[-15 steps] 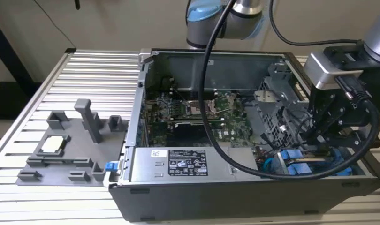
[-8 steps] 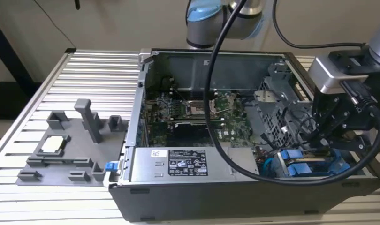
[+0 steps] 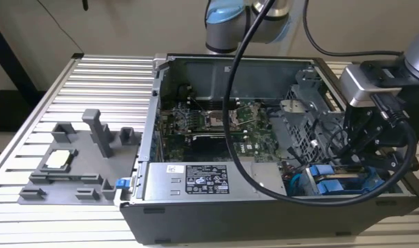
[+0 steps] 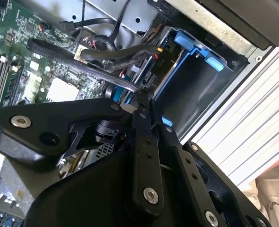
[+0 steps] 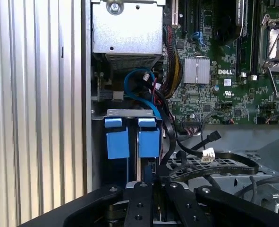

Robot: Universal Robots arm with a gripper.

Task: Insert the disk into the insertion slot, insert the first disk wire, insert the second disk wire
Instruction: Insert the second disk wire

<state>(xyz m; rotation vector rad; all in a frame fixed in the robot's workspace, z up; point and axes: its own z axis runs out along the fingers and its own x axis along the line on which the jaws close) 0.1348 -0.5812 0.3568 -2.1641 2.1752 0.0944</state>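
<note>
The disk sits in the insertion slot, at the open computer case's corner on the exterior view's right. Its blue end tab faces out beside a second blue-tabbed frame. In the exterior view the blue frames lie just below my gripper. A black disk wire runs down past the blue tabs into my gripper, whose fingers are closed together on its end. In the second wrist view my gripper reaches the edge of the blue-framed bay. The wire's plug is hidden between the fingers.
A silver labelled power-supply box lies along the case's front wall. The green motherboard fills the case floor. Loose black cables drape over the perforated cage. A grey fixture plate rests on the slatted table.
</note>
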